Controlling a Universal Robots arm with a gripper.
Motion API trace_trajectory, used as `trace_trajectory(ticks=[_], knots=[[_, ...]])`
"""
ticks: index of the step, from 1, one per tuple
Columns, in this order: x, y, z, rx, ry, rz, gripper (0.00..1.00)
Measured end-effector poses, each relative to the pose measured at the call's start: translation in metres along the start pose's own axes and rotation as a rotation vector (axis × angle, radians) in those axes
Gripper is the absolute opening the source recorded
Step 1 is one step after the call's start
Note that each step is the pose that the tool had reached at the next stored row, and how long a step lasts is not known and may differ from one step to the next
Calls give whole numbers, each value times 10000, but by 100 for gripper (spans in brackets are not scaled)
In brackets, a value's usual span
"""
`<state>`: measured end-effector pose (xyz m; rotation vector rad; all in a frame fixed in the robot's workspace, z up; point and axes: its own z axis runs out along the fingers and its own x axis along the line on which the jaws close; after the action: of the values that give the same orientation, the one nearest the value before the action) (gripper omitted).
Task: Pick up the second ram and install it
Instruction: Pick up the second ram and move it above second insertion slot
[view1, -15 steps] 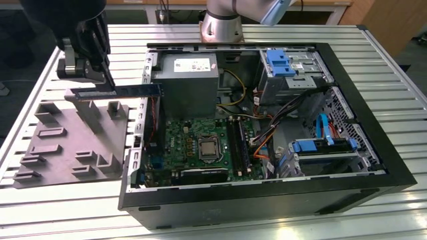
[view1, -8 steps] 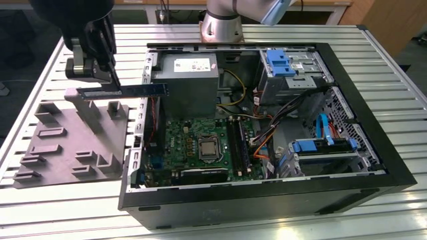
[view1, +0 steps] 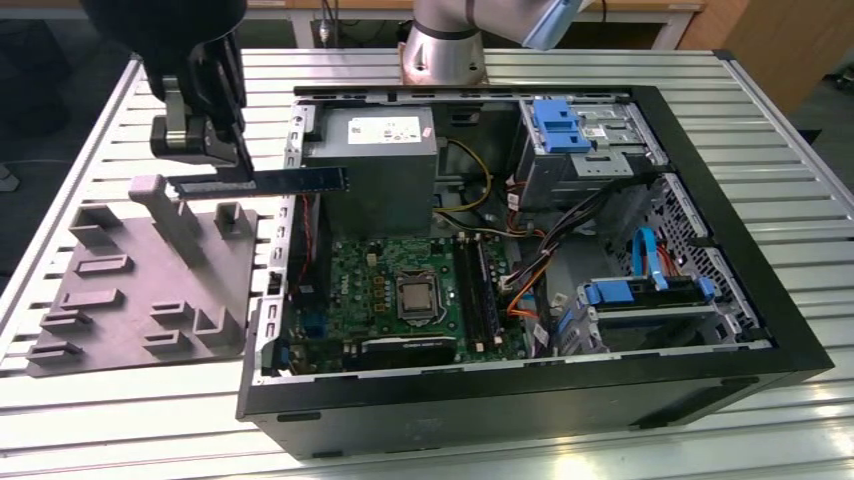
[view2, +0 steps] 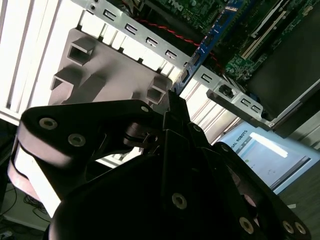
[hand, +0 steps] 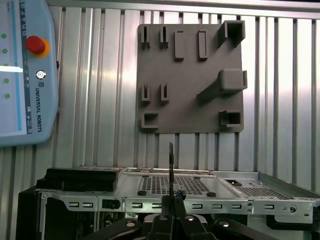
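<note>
PC case (view1: 747, 330) lay on its side, open, on the slatted alu table (view1: 781, 130). Inside it I saw the motherboard (view1: 387, 270) w/ the long black slot rails (view1: 474, 290), the grey PSU (view1: 374, 150) in a far corner, blue drive caddies (view1: 561, 125) and a bundle of cables (view1: 534, 285). I couldn't tell if any rail was filled. Beside the case, on the exterior view's left, sat the grey moulded holder tray (view1: 147, 300), its posts and pockets facing up. Gripper (view1: 230, 168) was clamped on the second ram (view1: 287, 180), fingers pinched onto the stick's flat faces. The stick was held level, long edge horizontal. In the exterior view one end sat over the tray's tall post and the other reached past the case wall toward the PSU. So it straddled the case rim, looking lifted off both tray and case, though I couldn't confirm the gap. In the first wrist view the ram (view2: 202, 46) (hand: 171, 160) showed edge-on, sticking straight out from the gripper (view2: 175, 102) (hand: 172, 200). The perforated metal case wall (hand: 200, 187) was near it and the tray (hand: 190, 75) further off. A teach pendant (hand: 20, 75) lay on the table, apart from the tray. The slot rails were well apart from the ram, w/ open board between.
</note>
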<state>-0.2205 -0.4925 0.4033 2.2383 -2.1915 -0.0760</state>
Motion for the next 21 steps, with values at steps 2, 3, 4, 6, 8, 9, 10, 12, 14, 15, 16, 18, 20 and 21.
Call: trace_trajectory(ticks=[2, 3, 4, 6, 8, 9, 10, 12, 14, 15, 16, 18, 20, 21], knots=[[1, -26, -1, 1, 0, -1, 12], [1, -39, -1, 0, 0, -1, 12], [1, -53, -1, 1, -1, -1, 12], [2, -80, -3, 0, 0, -1, 12], [2, -109, -4, 1, 0, -1, 12], [3, -124, -5, 1, 0, -1, 12], [3, -139, -6, 0, 0, 0, 12], [4, -168, -6, 1, 0, 0, 12], [4, -201, -8, 0, 0, 0, 12], [4, -217, -8, 1, -1, -1, 12], [5, -233, -9, 1, 0, 0, 12], [5, -263, -10, 0, 0, 0, 12], [6, -295, -11, 1, 0, -1, 12], [7, -310, -11, 1, -1, -1, 12]])
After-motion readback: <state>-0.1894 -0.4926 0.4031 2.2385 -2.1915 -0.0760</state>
